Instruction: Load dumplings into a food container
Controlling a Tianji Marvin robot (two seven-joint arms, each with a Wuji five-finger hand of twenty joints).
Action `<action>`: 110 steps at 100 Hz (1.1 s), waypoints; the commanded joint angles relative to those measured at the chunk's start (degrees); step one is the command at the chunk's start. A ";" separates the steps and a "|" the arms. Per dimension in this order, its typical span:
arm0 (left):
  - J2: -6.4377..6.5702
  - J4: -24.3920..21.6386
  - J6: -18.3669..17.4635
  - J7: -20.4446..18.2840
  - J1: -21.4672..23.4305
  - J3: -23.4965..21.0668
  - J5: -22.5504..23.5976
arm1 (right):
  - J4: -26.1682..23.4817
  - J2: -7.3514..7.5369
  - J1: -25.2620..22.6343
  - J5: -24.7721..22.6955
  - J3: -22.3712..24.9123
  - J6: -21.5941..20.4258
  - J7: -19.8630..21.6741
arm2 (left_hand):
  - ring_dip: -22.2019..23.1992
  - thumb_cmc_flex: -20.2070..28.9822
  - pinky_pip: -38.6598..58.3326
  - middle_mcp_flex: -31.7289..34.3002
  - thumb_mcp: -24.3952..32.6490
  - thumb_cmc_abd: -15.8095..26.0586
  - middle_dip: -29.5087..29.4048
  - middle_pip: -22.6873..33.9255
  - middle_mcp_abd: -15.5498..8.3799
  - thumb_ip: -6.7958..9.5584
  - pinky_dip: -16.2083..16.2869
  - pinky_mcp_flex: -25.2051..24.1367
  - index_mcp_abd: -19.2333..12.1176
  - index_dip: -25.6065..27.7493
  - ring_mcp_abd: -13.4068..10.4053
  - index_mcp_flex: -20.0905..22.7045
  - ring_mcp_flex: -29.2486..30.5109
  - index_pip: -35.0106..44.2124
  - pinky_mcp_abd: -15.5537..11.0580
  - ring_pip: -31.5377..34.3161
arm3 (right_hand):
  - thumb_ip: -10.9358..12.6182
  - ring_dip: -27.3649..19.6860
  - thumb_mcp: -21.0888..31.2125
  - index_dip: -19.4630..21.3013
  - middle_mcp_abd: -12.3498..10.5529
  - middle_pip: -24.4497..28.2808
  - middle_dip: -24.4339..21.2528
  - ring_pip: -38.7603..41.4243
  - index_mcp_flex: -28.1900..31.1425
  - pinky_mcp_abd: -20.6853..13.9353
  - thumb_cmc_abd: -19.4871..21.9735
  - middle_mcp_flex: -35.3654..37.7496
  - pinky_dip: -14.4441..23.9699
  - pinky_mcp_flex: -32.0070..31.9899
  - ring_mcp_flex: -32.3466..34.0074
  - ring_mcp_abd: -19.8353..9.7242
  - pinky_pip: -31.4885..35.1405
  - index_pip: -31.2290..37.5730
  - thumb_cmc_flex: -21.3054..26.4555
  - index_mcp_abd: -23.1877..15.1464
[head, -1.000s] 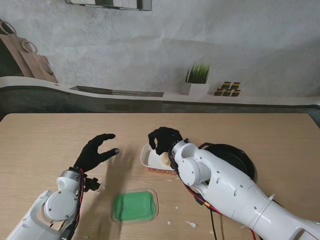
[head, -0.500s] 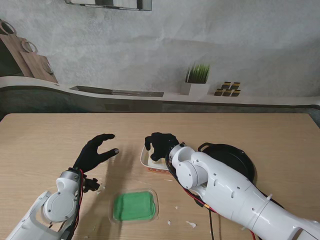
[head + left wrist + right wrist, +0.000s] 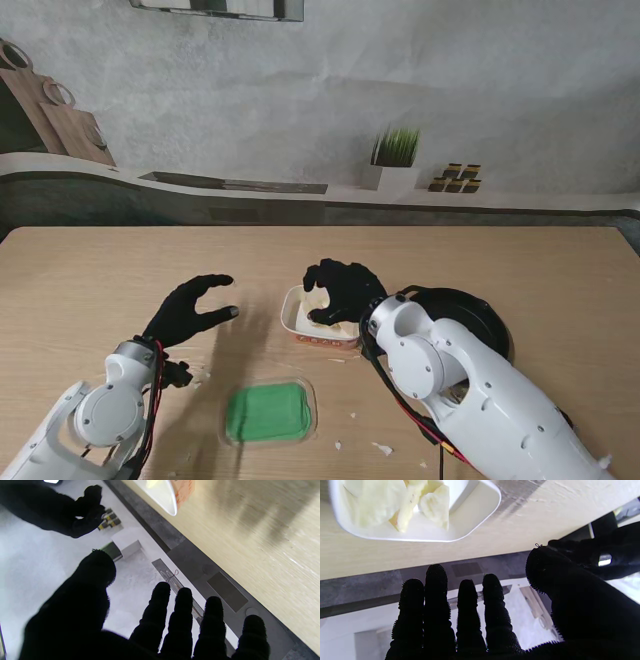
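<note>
While the green lid (image 3: 267,412) lies nearest me at six o'clock, the left hand (image 3: 190,308) hovers at nine o'clock, fingers spread wide, empty. Farther off, the right hand (image 3: 343,289) hangs over the white container (image 3: 300,322), fingers apart, holding nothing; dumplings (image 3: 402,502) lie inside. A black pan (image 3: 480,315) sits at three o'clock.

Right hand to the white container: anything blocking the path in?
Nothing visible. The right hand hovers open right over the white container, whose top is uncovered with dumplings inside. The green lid lies apart, nearer to me.
</note>
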 commanded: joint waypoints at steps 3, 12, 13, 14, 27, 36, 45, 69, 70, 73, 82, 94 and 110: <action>1.64 -1.72 -1.45 -2.96 2.10 -1.90 2.75 | -2.40 1.02 -4.17 0.62 1.16 2.03 1.69 | 1.15 -0.65 -1.84 -0.18 2.09 -1.91 1.58 0.69 -1.80 0.55 -0.70 -0.71 -1.35 1.68 -0.97 0.27 -0.15 1.95 -1.50 0.28 | 2.95 1.15 -1.06 -0.45 2.03 1.34 0.69 1.95 1.97 0.34 1.85 2.03 1.81 0.91 2.04 2.58 1.89 -0.13 -1.92 2.51; 2.99 -2.74 -4.82 -6.62 4.36 -4.79 7.60 | -5.99 1.56 -8.66 0.27 3.51 5.26 3.59 | 1.16 -1.22 -1.79 -0.96 3.41 -3.50 2.72 1.58 -2.36 0.40 -0.67 -0.53 -1.66 2.90 -1.37 -0.27 -0.57 3.37 -1.53 0.24 | 3.01 1.58 -1.41 -0.67 3.85 2.10 1.05 3.38 5.16 1.97 3.03 4.72 2.64 2.73 4.76 3.99 3.18 -0.16 -2.16 3.92; 3.13 -2.78 -5.34 -6.99 4.61 -5.10 8.19 | -6.30 1.60 -9.14 0.17 3.72 5.57 3.66 | 1.16 -1.20 -1.76 -0.88 3.57 -3.78 2.83 1.71 -2.57 0.39 -0.66 -0.48 -1.77 3.05 -1.48 -0.07 -0.65 3.62 -1.54 0.23 | 3.03 1.62 -1.38 -0.70 4.12 2.24 1.12 3.56 5.62 2.28 3.07 5.07 2.73 3.05 5.20 4.20 3.38 -0.18 -2.13 4.14; 3.28 -2.82 -5.85 -7.33 4.85 -5.40 8.79 | -6.56 1.63 -9.58 0.09 3.90 5.85 3.71 | 1.24 -1.49 -1.76 -1.05 4.35 -4.02 3.19 1.98 -2.62 0.29 -0.67 -0.44 -1.83 3.65 -1.44 -0.35 -0.68 4.35 -1.55 0.36 | 3.04 1.66 -1.33 -0.71 4.37 2.36 1.18 3.71 5.98 2.48 3.04 5.37 2.80 3.29 5.54 4.38 3.54 -0.18 -2.03 4.35; 4.65 -2.66 -11.51 -9.12 7.64 -8.73 17.96 | -9.60 2.10 -14.05 -1.01 5.01 10.43 5.32 | 1.15 -3.30 -1.68 -1.78 7.26 -6.49 5.29 3.30 -4.28 -0.99 -0.78 0.16 -3.31 8.15 -2.44 -1.56 -1.08 9.45 -1.55 0.54 | 2.88 2.06 -1.44 -0.95 6.21 2.88 1.54 5.10 8.23 3.90 3.88 6.99 3.41 4.72 7.44 5.63 5.19 -0.82 -2.40 5.59; 4.91 -1.73 -13.55 -8.48 8.69 -9.27 20.85 | -10.35 2.27 -15.24 -1.12 4.35 13.67 6.10 | 1.10 -2.76 -1.82 -3.67 9.85 -10.16 6.21 3.62 -5.03 -1.92 -0.93 -0.11 -4.05 10.16 -3.11 -3.65 -2.44 11.28 -1.96 0.49 | 2.89 2.18 -1.47 -0.98 6.98 3.16 1.71 5.62 8.88 4.55 4.54 7.45 3.57 5.34 8.26 6.50 5.88 -1.08 -2.32 6.11; 5.35 -0.69 -15.12 -8.45 9.08 -9.15 24.39 | -10.33 2.50 -15.41 -1.79 2.95 16.39 6.93 | 0.94 -3.31 -1.78 -6.72 12.34 -12.10 6.46 3.32 -6.05 -3.02 -0.84 -0.46 -4.83 9.95 -4.08 -7.92 -3.88 9.62 -2.54 0.17 | 2.87 2.25 -1.51 -0.90 7.18 3.40 1.85 5.94 9.16 4.62 5.22 7.60 3.64 5.61 8.54 6.52 6.30 -1.09 -2.69 6.22; 5.95 3.12 -16.56 -6.63 6.93 -5.43 29.10 | -8.68 2.75 -12.98 -0.49 -2.69 23.84 8.24 | 1.01 -4.37 -1.43 -10.41 14.11 -13.16 4.60 -0.02 -6.97 -4.38 -0.30 -0.61 -6.01 1.43 -4.75 -14.74 -5.80 -0.30 -3.55 0.07 | 2.71 2.34 -1.93 -0.97 7.78 3.51 1.98 6.17 8.83 4.56 6.28 6.73 3.51 4.99 7.69 6.99 6.50 -1.59 -3.23 6.84; 5.98 3.23 -16.61 -6.60 6.83 -5.28 29.34 | -8.58 2.73 -12.89 -0.35 -2.88 24.00 8.15 | 1.02 -4.49 -1.43 -10.43 14.06 -13.13 4.55 -0.18 -6.99 -4.41 -0.29 -0.62 -6.03 1.28 -4.74 -14.83 -5.82 -0.40 -3.57 0.07 | 2.71 2.34 -1.93 -0.97 7.80 3.52 1.99 6.17 8.85 4.56 6.29 6.73 3.51 4.98 7.67 7.01 6.51 -1.57 -3.20 6.86; 6.08 3.56 -16.74 -6.54 6.54 -4.82 29.81 | -8.29 2.62 -12.60 0.03 -3.51 24.46 7.82 | 1.03 -4.92 -1.40 -10.56 13.90 -12.84 4.46 -0.47 -6.90 -4.48 -0.25 -0.58 -5.95 1.03 -4.72 -15.15 -5.76 -0.61 -3.56 0.10 | 2.68 2.35 -1.96 -0.97 7.84 3.55 2.00 6.20 8.94 4.55 6.27 6.73 3.50 4.95 7.65 7.08 6.53 -1.55 -3.21 6.93; 6.15 4.40 -16.44 -6.47 5.83 -3.39 29.80 | -7.53 2.60 -10.94 0.91 -5.86 26.75 7.85 | 1.14 -5.17 -1.38 -10.51 13.56 -12.38 4.37 -0.93 -6.94 -4.54 -0.17 -0.64 -6.53 0.73 -4.67 -15.03 -5.69 -0.58 -3.62 0.26 | 2.58 2.33 -2.26 -1.10 7.95 3.44 1.97 6.14 8.63 4.51 6.76 6.30 3.45 4.84 7.41 7.02 6.54 -1.80 -3.74 7.00; 6.34 5.01 -16.06 -6.75 5.13 -2.16 30.47 | -6.36 2.39 -8.33 3.09 -9.14 30.56 7.75 | 1.60 -4.79 -1.34 -10.56 13.69 -12.54 5.30 -0.48 -7.15 -4.47 0.03 -0.75 -7.47 1.71 -4.75 -14.98 -5.55 1.50 -3.63 0.81 | 2.51 2.41 -2.41 -1.22 8.20 3.57 2.00 6.25 8.67 4.22 7.39 5.98 3.46 4.13 6.76 7.25 6.64 -1.84 -4.04 7.39; 6.44 5.99 -15.67 -6.46 4.00 -0.46 30.95 | -4.93 2.12 -5.53 6.50 -12.56 33.71 7.89 | 1.76 -4.47 -1.36 -10.49 14.30 -13.05 5.87 -0.60 -7.34 -4.38 0.17 -0.69 -8.25 4.64 -4.78 -15.55 -5.59 5.07 -3.56 0.97 | 2.27 2.46 -2.96 -1.59 8.55 3.43 1.92 6.23 8.79 4.03 8.09 5.58 3.56 3.33 6.06 7.64 6.69 -2.19 -4.70 7.73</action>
